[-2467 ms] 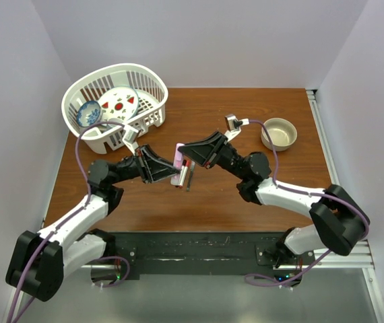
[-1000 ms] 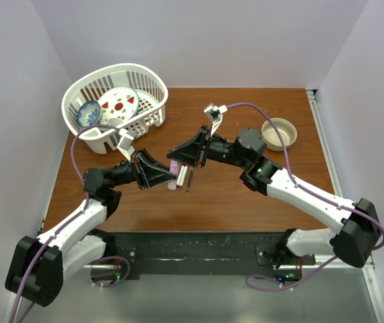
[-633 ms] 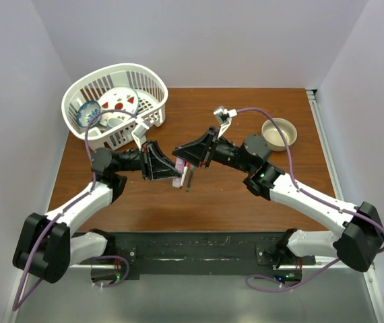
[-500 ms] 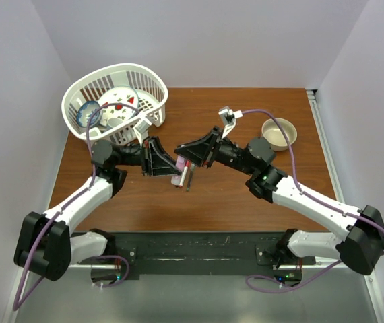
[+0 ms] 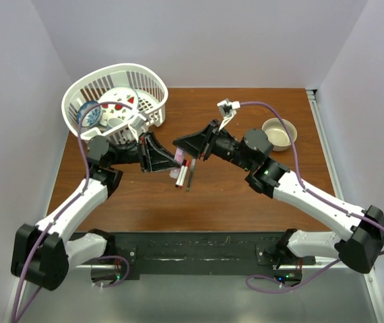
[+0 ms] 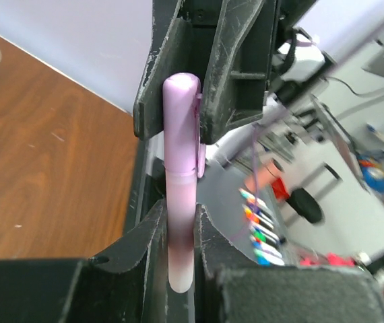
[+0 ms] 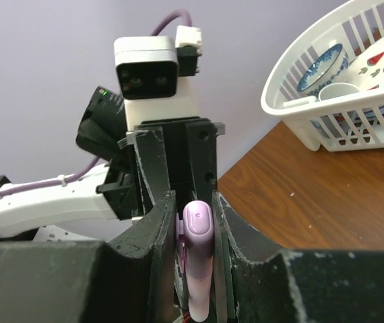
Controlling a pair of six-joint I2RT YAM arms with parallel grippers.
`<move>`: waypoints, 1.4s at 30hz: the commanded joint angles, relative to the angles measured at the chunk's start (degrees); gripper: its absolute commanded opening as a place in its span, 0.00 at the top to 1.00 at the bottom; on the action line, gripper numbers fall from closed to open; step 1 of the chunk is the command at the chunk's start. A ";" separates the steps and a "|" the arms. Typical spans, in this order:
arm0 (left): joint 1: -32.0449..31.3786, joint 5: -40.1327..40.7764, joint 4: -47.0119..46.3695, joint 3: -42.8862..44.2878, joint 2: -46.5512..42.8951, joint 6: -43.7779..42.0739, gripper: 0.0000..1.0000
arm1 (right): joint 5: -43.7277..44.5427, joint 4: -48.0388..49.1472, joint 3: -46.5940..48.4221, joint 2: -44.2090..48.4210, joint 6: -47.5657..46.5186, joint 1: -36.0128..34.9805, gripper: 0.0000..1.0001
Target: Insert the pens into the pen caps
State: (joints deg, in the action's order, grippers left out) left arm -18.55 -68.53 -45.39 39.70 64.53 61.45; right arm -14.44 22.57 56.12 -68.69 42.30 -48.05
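The left gripper [image 6: 180, 222] has its two black fingers closed tight on the pale lower barrel of a short, thick pink marker [image 6: 180, 195]. The right gripper [image 7: 197, 219] faces it tip to tip and is clamped on the rounded lilac-pink plastic cap [image 6: 181, 121] at the marker's other end. The marker runs straight from one pair of fingers into the other and is held in the air between them. Each arm appears to hold one half so the two can be pushed together along a single line. The cap's skirt meets the barrel at a seam between the two grips, so it looks seated or very nearly so. Whether it has clicked home cannot be told. Just below the joined fingers, apart from them, a slim white marker with a red end [image 5: 180, 176] and a slim dark grey-black marker [image 5: 190, 177] lie side by side on the brown wooden table [image 5: 246, 195], and both seem capped. Beyond the left fingers sits a white slatted plastic basket [image 5: 145, 74] holding dishes, and out past the right arm stands a small beige bowl [image 5: 279, 134].
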 commanded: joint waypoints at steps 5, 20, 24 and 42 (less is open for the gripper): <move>0.35 22.11 28.62 -1.39 -13.63 -19.77 0.42 | -5.60 -21.59 9.97 -4.00 -5.91 9.72 1.00; 0.44 38.38 52.49 -2.44 -21.47 -40.26 0.00 | -6.04 -29.34 1.36 -20.42 -7.33 18.43 1.00; 0.44 39.09 53.47 -2.17 -21.55 -41.06 0.00 | -3.15 -30.03 4.78 -28.67 -7.15 18.52 0.95; 0.44 39.97 53.83 -2.70 -24.37 -41.50 0.00 | 3.10 -29.07 13.40 -40.57 -5.39 18.96 0.45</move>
State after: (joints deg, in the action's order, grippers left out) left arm -18.39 -28.38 9.28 37.12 40.84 21.39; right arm -13.50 -7.22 66.89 -109.65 36.95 -29.54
